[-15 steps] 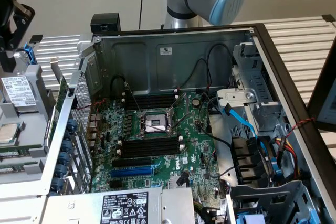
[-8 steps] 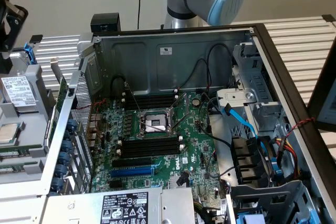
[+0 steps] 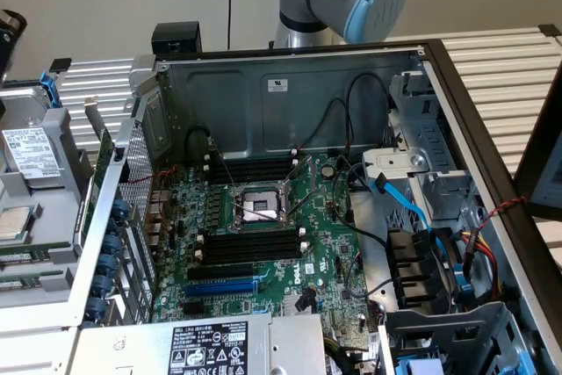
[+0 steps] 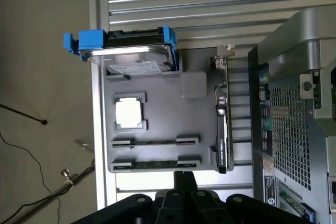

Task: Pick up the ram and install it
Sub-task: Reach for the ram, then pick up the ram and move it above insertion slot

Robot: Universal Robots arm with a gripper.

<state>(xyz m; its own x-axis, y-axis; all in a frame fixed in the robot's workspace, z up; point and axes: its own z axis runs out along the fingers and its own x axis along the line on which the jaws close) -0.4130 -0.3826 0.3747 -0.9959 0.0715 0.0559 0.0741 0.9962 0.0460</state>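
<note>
Hanging beside the grey tray (image 4: pixel 173 114) on the desk (image 4: pixel 210 3), the pincer (image 4: pixel 184 176) is drawn narrow and carries nothing. The ram (image 4: pixel 155 164) lies in the tray's end row, on the far side of the processor (image 4: pixel 128 113) from the hard drive (image 4: pixel 134 56), with a second stick (image 4: pixel 155 142) in the next row. Its long axis runs parallel to the tray edge nearest the pincer. The tips sit just off that edge, about level with the stick's right-hand end. The black memory slots (image 3: pixel 255 243) in the case beside the tray appear unfilled.
</note>
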